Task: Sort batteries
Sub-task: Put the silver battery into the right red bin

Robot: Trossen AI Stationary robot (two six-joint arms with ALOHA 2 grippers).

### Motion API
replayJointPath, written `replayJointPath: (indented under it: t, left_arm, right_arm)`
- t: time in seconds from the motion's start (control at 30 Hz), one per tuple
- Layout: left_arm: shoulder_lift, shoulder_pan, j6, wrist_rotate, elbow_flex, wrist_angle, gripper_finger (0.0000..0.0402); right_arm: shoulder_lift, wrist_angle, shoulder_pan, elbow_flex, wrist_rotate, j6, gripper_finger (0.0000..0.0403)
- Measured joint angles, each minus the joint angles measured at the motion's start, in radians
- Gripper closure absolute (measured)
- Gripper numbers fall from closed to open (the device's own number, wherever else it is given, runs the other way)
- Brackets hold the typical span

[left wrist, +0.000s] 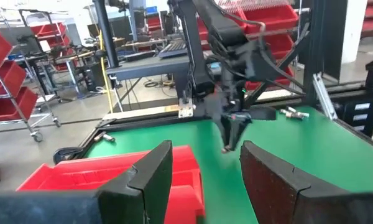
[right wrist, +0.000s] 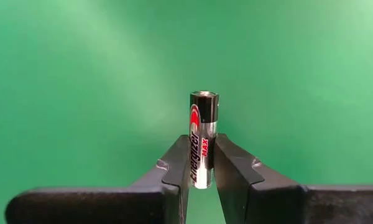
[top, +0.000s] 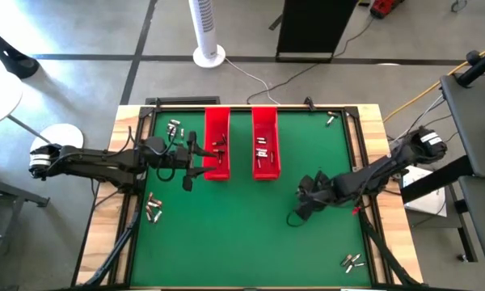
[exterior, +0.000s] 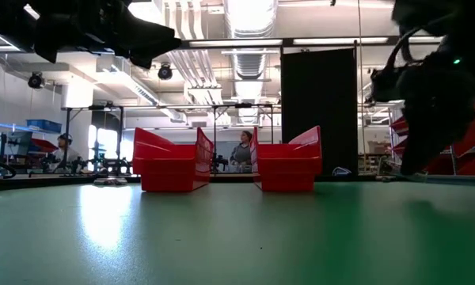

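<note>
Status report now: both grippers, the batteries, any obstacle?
Right gripper shut on one battery, above the mat. Left gripper open, empty, over left red tray. Nothing in the way.

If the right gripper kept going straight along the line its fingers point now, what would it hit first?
Probably just the bare green mat. The right gripper is shut on a battery, and its wrist view shows only mat beyond the tip, with nothing else lying in that line. How far off the mat is can't be judged.

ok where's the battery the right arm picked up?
The battery is pinched between the right gripper fingers, above bare green mat on the table's right half, right of and nearer than the two red trays.
</note>
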Motion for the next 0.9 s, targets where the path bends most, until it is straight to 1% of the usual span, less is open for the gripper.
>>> replayJointPath:
  t: [0.13, 0.27, 0.37, 0.43, 0.6, 0.77, 0.83, 0.9]
  left_arm:
    - [-0.002, -0.012, -0.066, 0.013, 0.0, 0.035, 0.0233]
    - [-0.009, -0.043, -0.151, 0.126, 0.0, 0.08, 0.0233]
    - [-0.01, -0.106, -0.204, 0.192, 0.002, 0.101, 0.0233]
    - [-0.007, -0.183, -0.207, 0.211, 0.002, 0.112, 0.0233]
    - [-0.007, -0.365, -0.149, 0.207, 0.002, 0.134, 0.0233]
    - [0.014, -0.476, -0.161, 0.201, 0.002, 0.134, 0.0233]
    - [0.038, -0.511, -0.184, 0.159, 0.002, 0.134, 0.0233]
    - [0.065, -0.545, -0.206, 0.093, 0.002, 0.133, 0.0233]
  right_arm:
    - [0.053, 0.055, 0.083, 0.036, 0.017, 0.046, 0.0349]
    - [0.159, 0.092, 0.129, 0.087, 0.071, 0.062, 0.0349]
    - [0.259, 0.126, 0.139, 0.134, 0.087, 0.041, 0.0349]
    - [0.323, 0.152, 0.139, 0.178, 0.098, 0.016, 0.0349]
    - [0.463, 0.159, 0.139, 0.321, 0.184, -0.104, 0.0349]
    - [0.586, 0.161, 0.13, 0.477, 0.204, -0.233, 0.0349]
    - [0.633, 0.163, 0.129, 0.533, 0.212, -0.263, 0.0349]
    - [0.672, 0.166, 0.129, 0.578, 0.22, -0.282, 0.0349]
